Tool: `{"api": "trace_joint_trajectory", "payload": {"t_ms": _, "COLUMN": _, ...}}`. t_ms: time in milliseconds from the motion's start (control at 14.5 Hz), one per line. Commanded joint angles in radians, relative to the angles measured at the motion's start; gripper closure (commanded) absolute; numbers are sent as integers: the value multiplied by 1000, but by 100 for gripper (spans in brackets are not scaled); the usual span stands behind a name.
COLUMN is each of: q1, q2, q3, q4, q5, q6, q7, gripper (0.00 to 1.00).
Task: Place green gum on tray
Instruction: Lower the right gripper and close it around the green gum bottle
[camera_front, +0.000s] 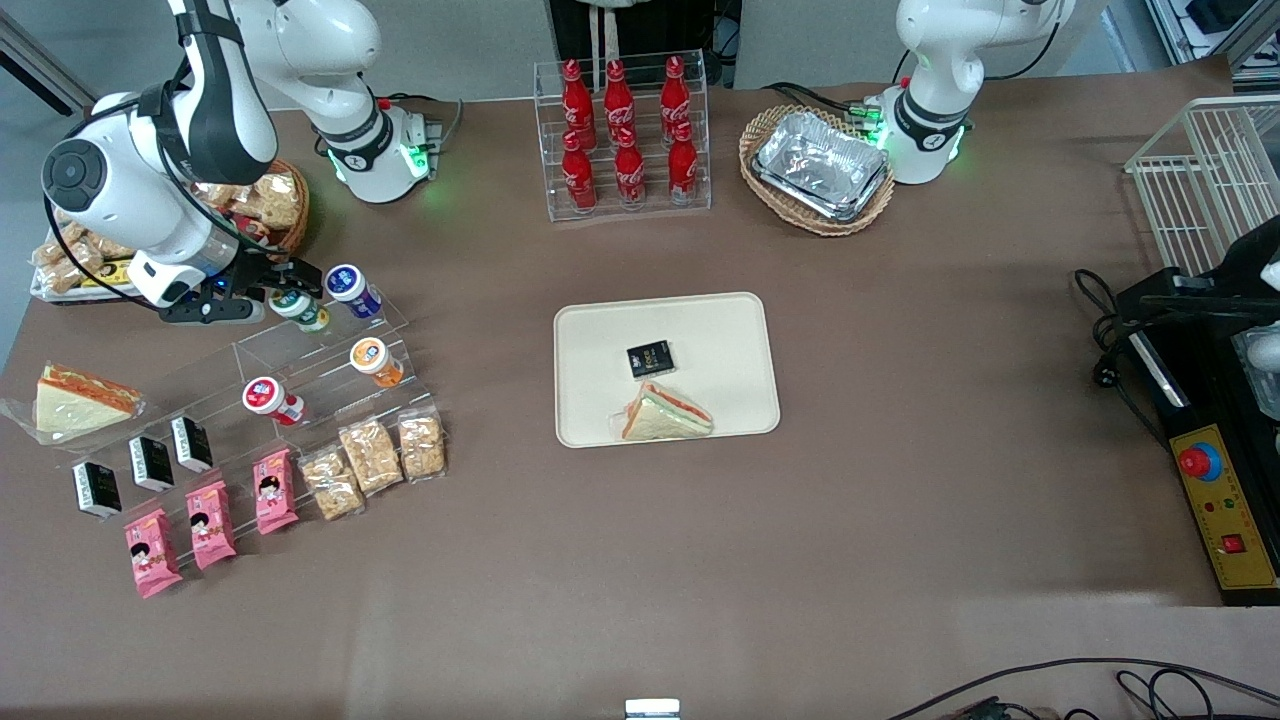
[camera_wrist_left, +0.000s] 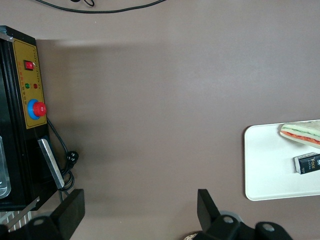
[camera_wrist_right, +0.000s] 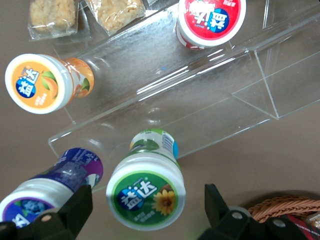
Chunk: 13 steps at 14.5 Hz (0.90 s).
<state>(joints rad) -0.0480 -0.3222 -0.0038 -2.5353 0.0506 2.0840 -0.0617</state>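
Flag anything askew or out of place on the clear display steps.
Nothing stands out. The small green-lidded gum bottle stands upright beside the blue-lidded bottle, between the open fingers of the right gripper. The cream rectangular tray sits flat.

Red cola bottles (camera_front: 620, 135) are lined up in a clear rack at the far edge, with foil trays (camera_front: 822, 165) stacked in a wicker basket (camera_front: 765, 125) beside it. Mid-table, a wrapped sandwich (camera_front: 665, 412) is laid just nearer than a little black box (camera_front: 650, 359). Blue-lidded (camera_front: 350, 288), orange-lidded (camera_front: 375, 361) and red-lidded (camera_front: 270, 398) bottles are parked on acrylic steps (camera_front: 300, 350) toward the working arm's end.
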Motion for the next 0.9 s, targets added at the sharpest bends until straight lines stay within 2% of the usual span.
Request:
{"api": "trace_joint_trajectory", "payload": {"t_ms": 0, "q1": 0, "q2": 9, "q3": -1, "q4": -7, "q5": 0, "q6": 25, "q7": -6, "gripper": 0}}
{"api": "trace_joint_trajectory", "payload": {"t_ms": 830, "q1": 0, "q2": 9, "q3": 1, "q4": -10, "q5": -2, "q6": 28, "q7": -4, "gripper": 5}}
